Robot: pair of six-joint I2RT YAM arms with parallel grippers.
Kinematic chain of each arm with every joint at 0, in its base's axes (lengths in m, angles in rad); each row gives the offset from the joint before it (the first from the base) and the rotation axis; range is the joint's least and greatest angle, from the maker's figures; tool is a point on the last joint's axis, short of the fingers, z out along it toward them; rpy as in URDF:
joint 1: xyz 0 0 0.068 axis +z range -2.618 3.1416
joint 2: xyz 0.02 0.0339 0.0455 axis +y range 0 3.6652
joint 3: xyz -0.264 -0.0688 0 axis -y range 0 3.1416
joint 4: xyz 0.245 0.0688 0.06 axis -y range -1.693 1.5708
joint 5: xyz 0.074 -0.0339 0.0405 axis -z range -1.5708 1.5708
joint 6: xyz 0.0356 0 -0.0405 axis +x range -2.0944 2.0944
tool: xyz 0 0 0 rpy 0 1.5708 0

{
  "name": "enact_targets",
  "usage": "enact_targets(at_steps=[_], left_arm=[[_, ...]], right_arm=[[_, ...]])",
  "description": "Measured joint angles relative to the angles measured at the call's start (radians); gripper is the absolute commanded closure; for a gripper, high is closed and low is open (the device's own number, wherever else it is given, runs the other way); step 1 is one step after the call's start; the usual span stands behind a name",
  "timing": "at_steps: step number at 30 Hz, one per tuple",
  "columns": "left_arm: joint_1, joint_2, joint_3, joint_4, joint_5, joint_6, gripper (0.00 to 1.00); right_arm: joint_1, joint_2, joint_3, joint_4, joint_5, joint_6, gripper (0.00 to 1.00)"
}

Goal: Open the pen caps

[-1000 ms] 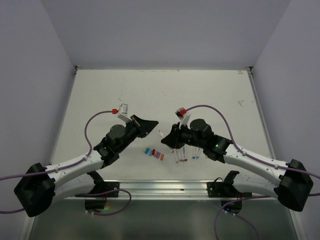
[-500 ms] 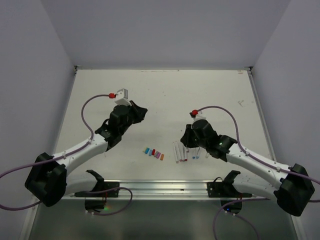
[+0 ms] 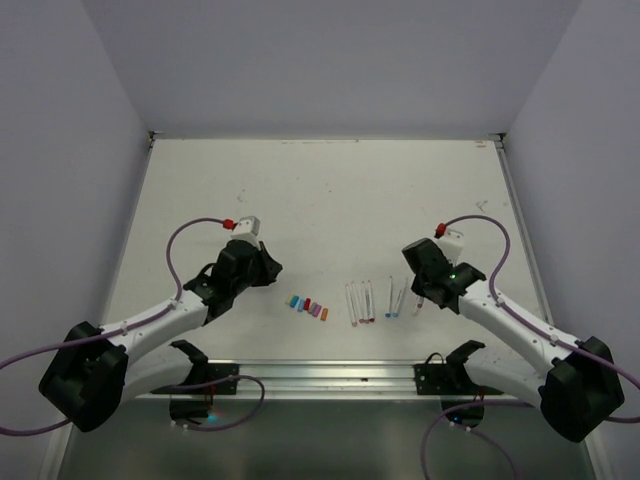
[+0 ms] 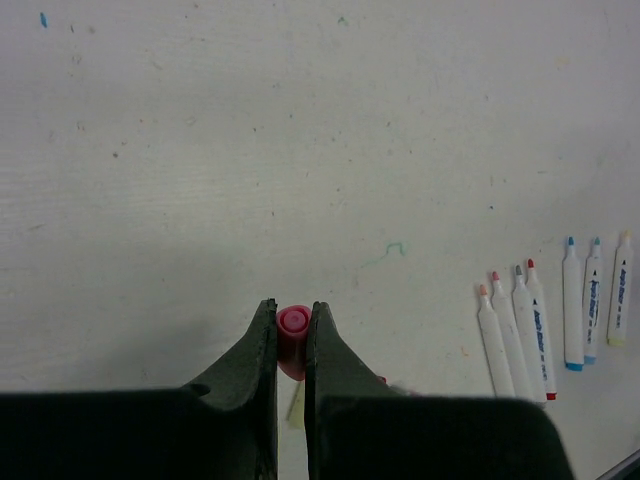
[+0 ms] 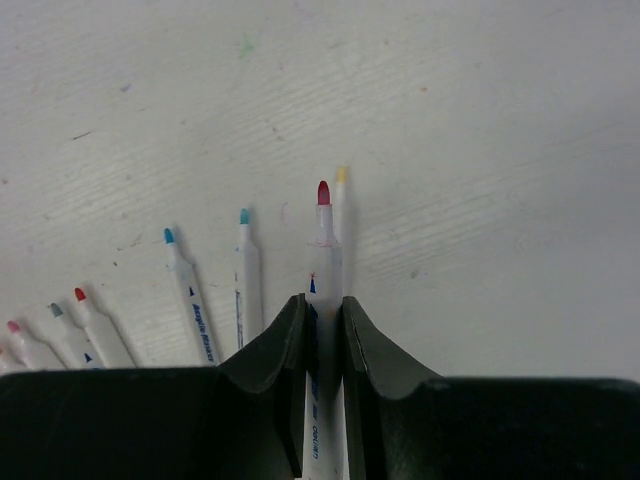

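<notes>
Stubby pink plastic cap [image 4: 293, 322] is pinched by left gripper [image 4: 293, 306]; slim white red-tipped pen [image 5: 324, 250] is pinched by right gripper [image 5: 322, 303].

My left gripper [image 3: 268, 266] hangs low over the white table [image 3: 330, 190], left of a short row of coloured caps [image 3: 308, 307] that lie side by side near the front edge. Just right of the caps lie the white pens [image 3: 360, 302], roughly parallel: one close group, then a few more nearer my right gripper [image 3: 415, 258]. From up here my fingers are too dark to make out. Purple cables [image 3: 185, 245] loop off both wrists.
</notes>
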Motion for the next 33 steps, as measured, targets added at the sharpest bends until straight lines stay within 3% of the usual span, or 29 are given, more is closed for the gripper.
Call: enact_targets(at_steps=[10, 26, 33], left_arm=[[0.000, -0.068, -0.090, 0.010, 0.007, -0.009, 1.00], [0.000, -0.099, -0.182, 0.042, 0.034, -0.037, 1.00], [0.000, -0.073, -0.183, 0.084, 0.046, -0.054, 1.00]], right_arm=[[-0.110, 0.026, -0.008, -0.089, 0.099, 0.116, 1.00], [-0.189, 0.206, -0.034, -0.050, 0.018, 0.103, 1.00], [-0.191, 0.219, -0.032, -0.030, -0.018, 0.075, 0.80]])
